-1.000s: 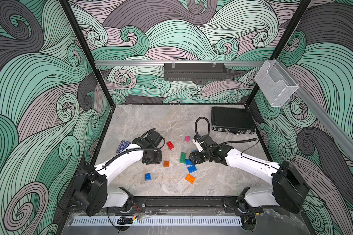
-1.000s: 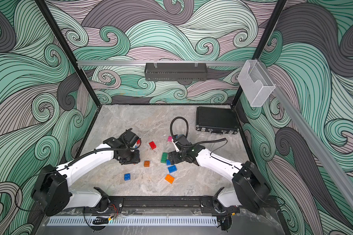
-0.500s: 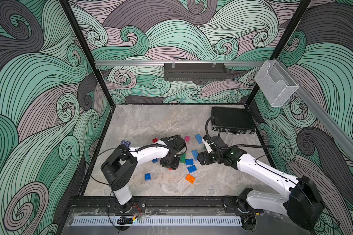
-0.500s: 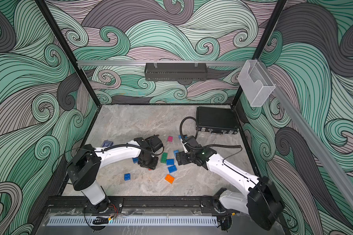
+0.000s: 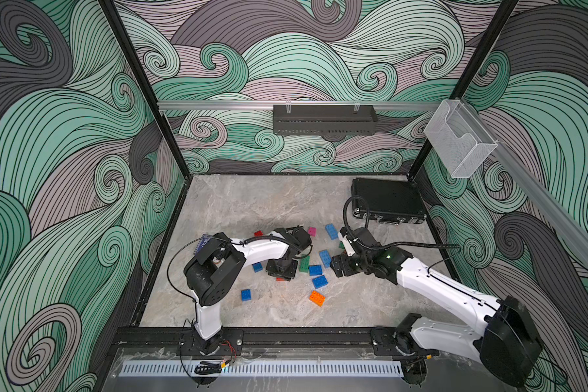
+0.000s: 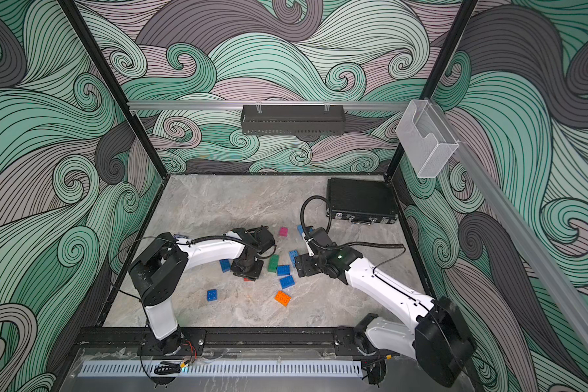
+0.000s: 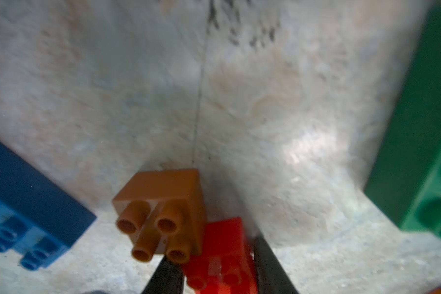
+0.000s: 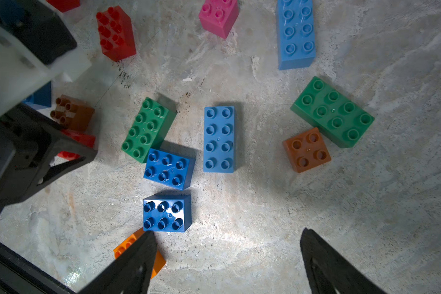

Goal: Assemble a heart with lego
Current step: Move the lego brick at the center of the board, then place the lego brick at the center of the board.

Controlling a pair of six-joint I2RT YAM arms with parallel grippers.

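The left gripper (image 7: 214,275) is pinching a red brick (image 7: 223,241) beside a brown brick (image 7: 161,201); the right gripper (image 8: 227,233) is hanging spread over loose lego (image 8: 219,138) lying on the table (image 5: 252,203). The case (image 5: 386,200) is sitting shut, contents hidden.

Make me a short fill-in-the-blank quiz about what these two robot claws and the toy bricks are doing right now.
1. The left gripper is shut on a brick coloured ____.
2. The right gripper has its jaws ____, with nothing between them.
3. The studs-up brown brick beside a green brick shows ____ studs.
4. The black case lies on the robot's ____ side.
Missing words: red; open; four; right.
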